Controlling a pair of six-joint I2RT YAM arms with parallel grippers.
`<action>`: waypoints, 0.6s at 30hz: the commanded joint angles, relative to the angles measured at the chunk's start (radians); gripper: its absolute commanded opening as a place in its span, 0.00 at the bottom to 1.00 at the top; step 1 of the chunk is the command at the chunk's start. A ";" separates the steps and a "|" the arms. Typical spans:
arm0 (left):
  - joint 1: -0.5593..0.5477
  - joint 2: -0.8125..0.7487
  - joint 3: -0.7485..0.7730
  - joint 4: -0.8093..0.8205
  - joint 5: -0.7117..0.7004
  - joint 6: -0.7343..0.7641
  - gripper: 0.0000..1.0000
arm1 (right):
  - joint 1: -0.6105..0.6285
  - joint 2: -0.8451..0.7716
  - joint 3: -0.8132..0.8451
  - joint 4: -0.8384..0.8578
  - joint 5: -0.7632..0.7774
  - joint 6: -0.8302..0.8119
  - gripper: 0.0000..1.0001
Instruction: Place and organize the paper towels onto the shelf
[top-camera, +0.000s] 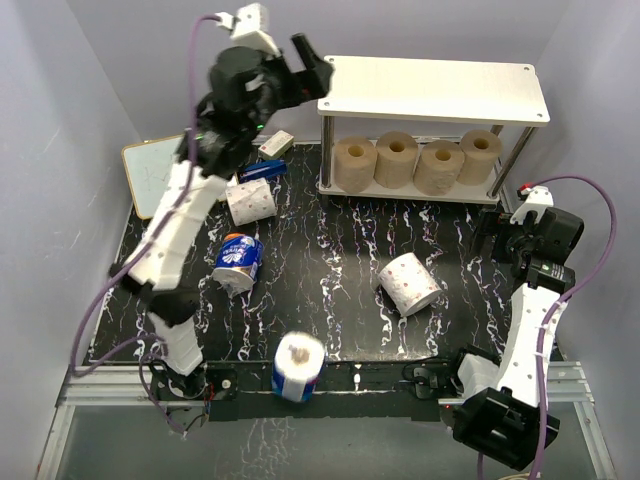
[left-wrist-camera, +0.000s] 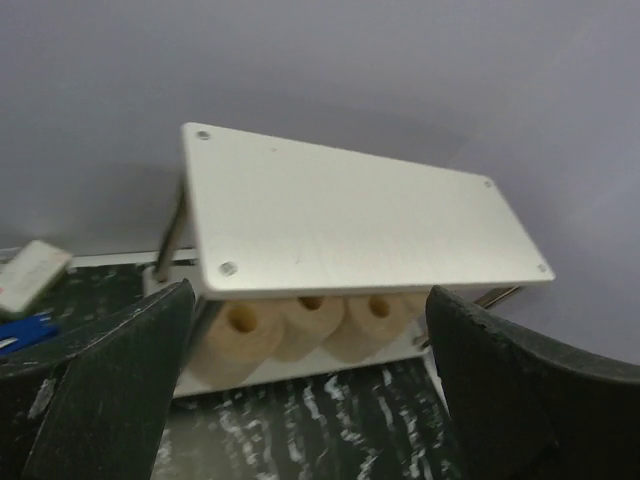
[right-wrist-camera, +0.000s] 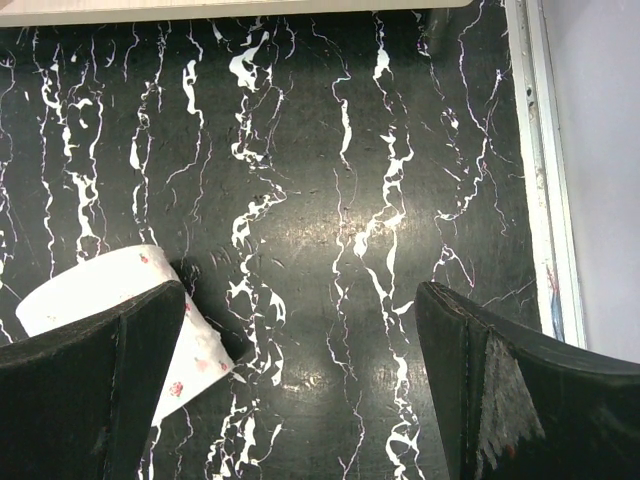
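The shelf (top-camera: 430, 88) stands at the back right; four tan-brown paper towels (top-camera: 396, 158) lie in a row on its lower board, and its top board is bare. A white patterned roll (top-camera: 410, 283) lies mid-table, another white roll (top-camera: 250, 200) at the left. Two blue-wrapped rolls lie on the table, one at the left (top-camera: 238, 262) and one at the front edge (top-camera: 298, 365). My left gripper (top-camera: 312, 62) is open and empty, raised left of the shelf's top board (left-wrist-camera: 350, 215). My right gripper (top-camera: 487, 238) is open and empty, low by the shelf's right legs, with the white patterned roll (right-wrist-camera: 90, 285) beside its left finger.
A small framed whiteboard (top-camera: 150, 170) leans at the back left, with an eraser (top-camera: 275, 145) and a blue marker (top-camera: 262, 170) beside it. Grey walls close in on three sides. The table's right rim (right-wrist-camera: 545, 170) runs close to my right gripper.
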 joint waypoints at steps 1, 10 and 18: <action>0.039 -0.290 -0.189 -0.236 0.028 0.303 0.99 | -0.003 -0.007 0.012 0.039 -0.021 -0.017 0.98; 0.069 -0.582 -0.604 -0.680 0.604 0.933 0.99 | 0.002 0.000 0.011 0.039 -0.015 -0.015 0.98; 0.094 -0.668 -0.940 -0.842 0.706 1.065 0.99 | 0.001 -0.004 0.009 0.042 -0.008 -0.012 0.98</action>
